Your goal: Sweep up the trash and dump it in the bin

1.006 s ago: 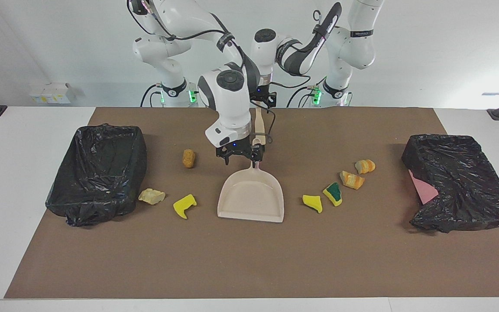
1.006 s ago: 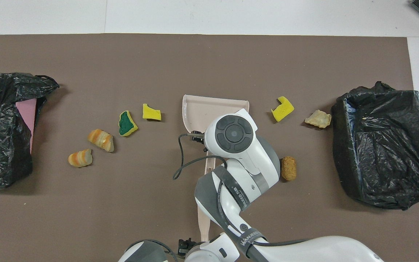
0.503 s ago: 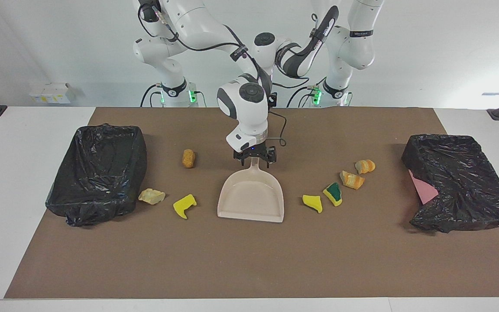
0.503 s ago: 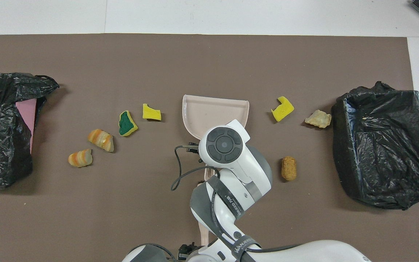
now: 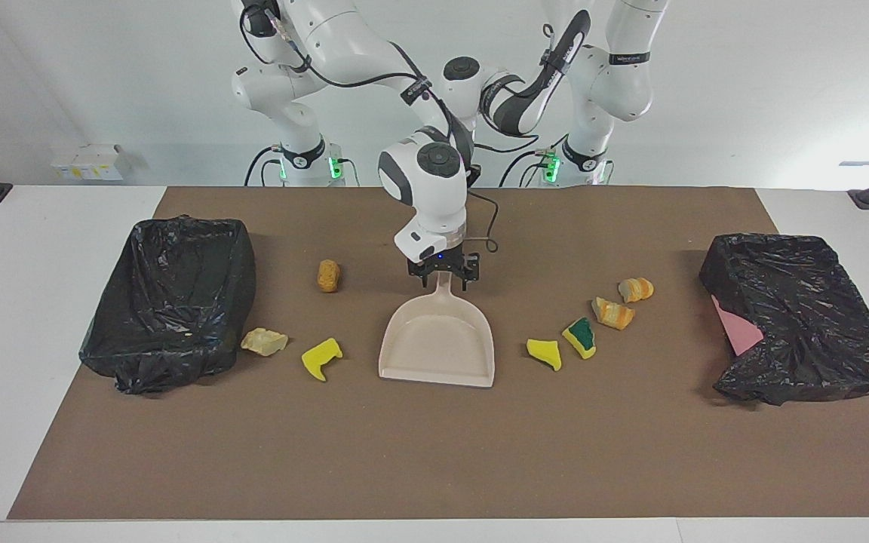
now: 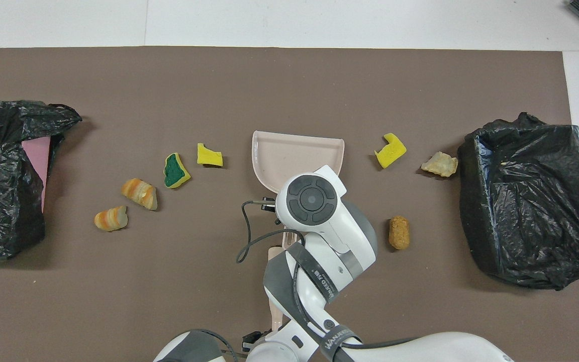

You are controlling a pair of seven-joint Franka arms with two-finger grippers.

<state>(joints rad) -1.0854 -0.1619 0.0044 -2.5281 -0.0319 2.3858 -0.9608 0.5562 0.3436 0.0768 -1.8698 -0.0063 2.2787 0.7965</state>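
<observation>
On the brown mat, we are closing the right gripper over the dustpan (image 5: pixel 437 343) handle; the left gripper, mostly hidden, is closed. All seven scraps (image 5: pixel 320 357) lie unswept beside it; bins (image 5: pixel 170 302) hold none.

Crinkled glossy black plastic lines both bins (image 5: pixel 170 298). The dustpan (image 5: pixel 438 347) looks smooth matt plastic. The brown mat (image 5: pixel 434 445) is matt.

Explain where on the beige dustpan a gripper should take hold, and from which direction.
Take the dustpan by its narrow handle, from straight above, closing across its width. The handle lies flat, pointing toward the robots, and is slim; the pan is wide and shallow. The right gripper hangs over that handle.
</observation>
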